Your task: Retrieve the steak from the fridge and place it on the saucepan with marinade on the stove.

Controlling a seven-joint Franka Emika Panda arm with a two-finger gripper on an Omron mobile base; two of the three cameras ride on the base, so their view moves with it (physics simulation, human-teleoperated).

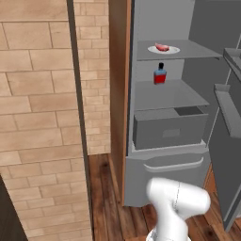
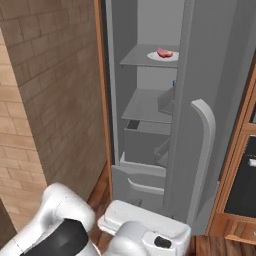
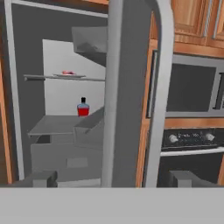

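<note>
From the left base view, the tall grey fridge (image 1: 169, 117) stands open, and the small flat pinkish-red steak (image 1: 162, 47) lies on a white round plate (image 1: 164, 49) on the fridge's upper shelf, its long axis running roughly left to right. A red bottle with a black cap (image 1: 160, 74) stands upright on the shelf below.

From the right base view, the steak (image 2: 164, 52) sits on the same upper shelf, just behind the door's edge and its long pale vertical handle (image 2: 202, 150).

In the hand view, the tool (image 3: 111, 179) has its fingers spread wide, gripping nothing; the steak (image 3: 68, 72) lies well apart from it, up and to the left, inside the fridge.
</note>
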